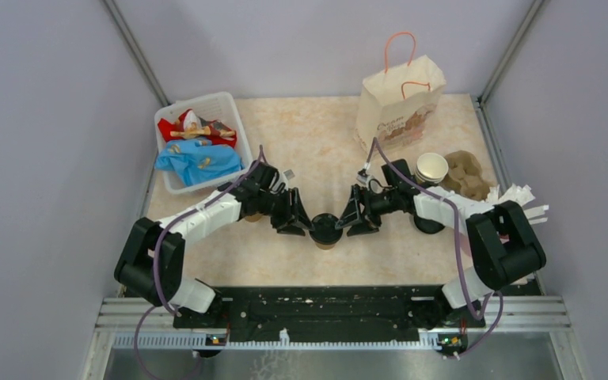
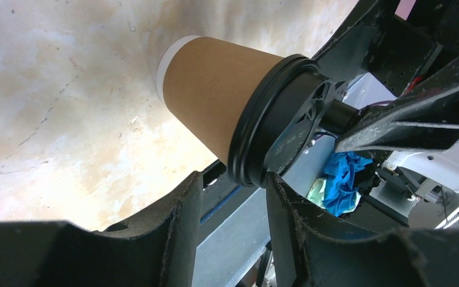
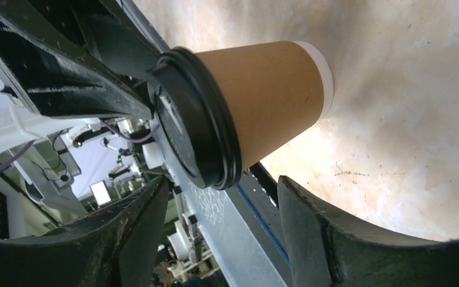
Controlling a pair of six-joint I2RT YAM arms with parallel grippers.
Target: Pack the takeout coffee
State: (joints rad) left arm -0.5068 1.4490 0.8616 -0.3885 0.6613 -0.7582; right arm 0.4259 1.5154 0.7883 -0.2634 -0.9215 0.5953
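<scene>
Coffee cup (image 1: 325, 234), black lid (image 1: 324, 226) fitted, stands upright at the middle of the desk (image 1: 301, 134); long axis vertical, lid uppermost. Left hand (image 1: 301, 223) and right hand (image 1: 350, 222) flank it, fingers parted, neither gripping anything. Second cup (image 1: 431, 168), uncovered, stands to the right beside a pulp tray (image 1: 471, 176). Paper bag (image 1: 400, 107) stands behind; bin (image 1: 172, 184) of packets sits far left.

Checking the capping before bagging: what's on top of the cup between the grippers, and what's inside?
A black lid sits on the brown cup, over its rim. The lid covers the mouth, so the inside cannot be seen.
</scene>
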